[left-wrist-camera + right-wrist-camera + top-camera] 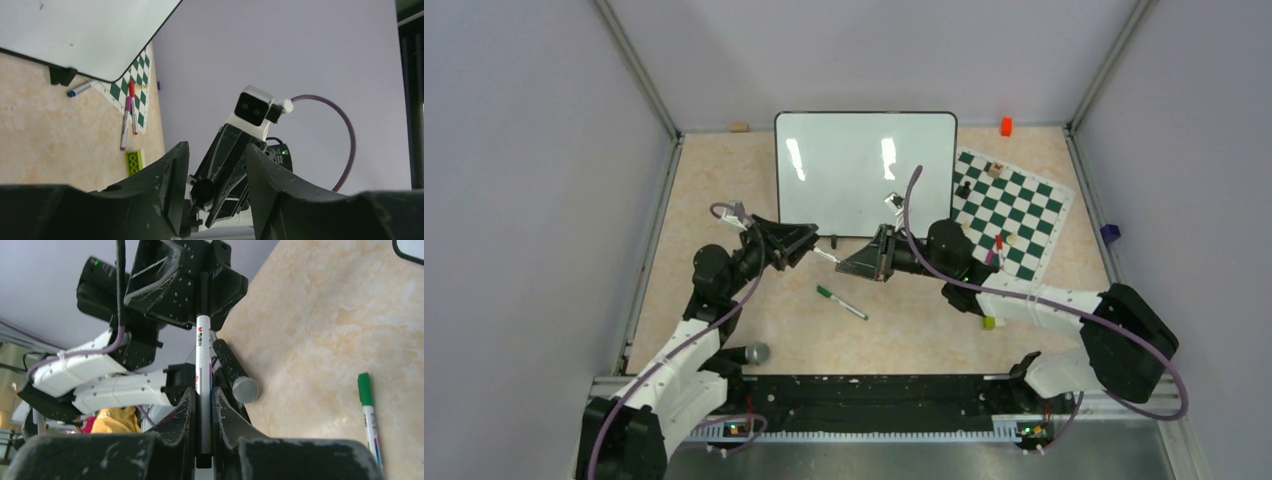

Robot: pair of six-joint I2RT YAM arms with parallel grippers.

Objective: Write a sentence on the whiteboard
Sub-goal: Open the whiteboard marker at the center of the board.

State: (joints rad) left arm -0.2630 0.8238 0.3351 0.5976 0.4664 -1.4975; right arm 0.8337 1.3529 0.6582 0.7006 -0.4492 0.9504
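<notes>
1. A beige marbled table [724,200] carries everything here.
2. The large glossy white whiteboard [864,170], thin black rim, sits at the far middle, just beside a green-and-white chequered chess mat [1014,210].
3. There's the right gripper [202,397], fingers pinching a white marker with black ends [202,350] in front of the board.
4. Facing it is the left gripper [215,155], fingers spread, the marker's far end between them.
5. A green-capped marker [841,302] lies loose nearer the arms.

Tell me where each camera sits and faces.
Top external: above, behind the robot, looking down on whiteboard, left arm and right arm.
Left wrist: on left arm, past the open left claw toward the right claw.
Right wrist: on right arm, along its gripped marker toward the left claw.
Shared: top and right wrist both show the green marker.
</notes>
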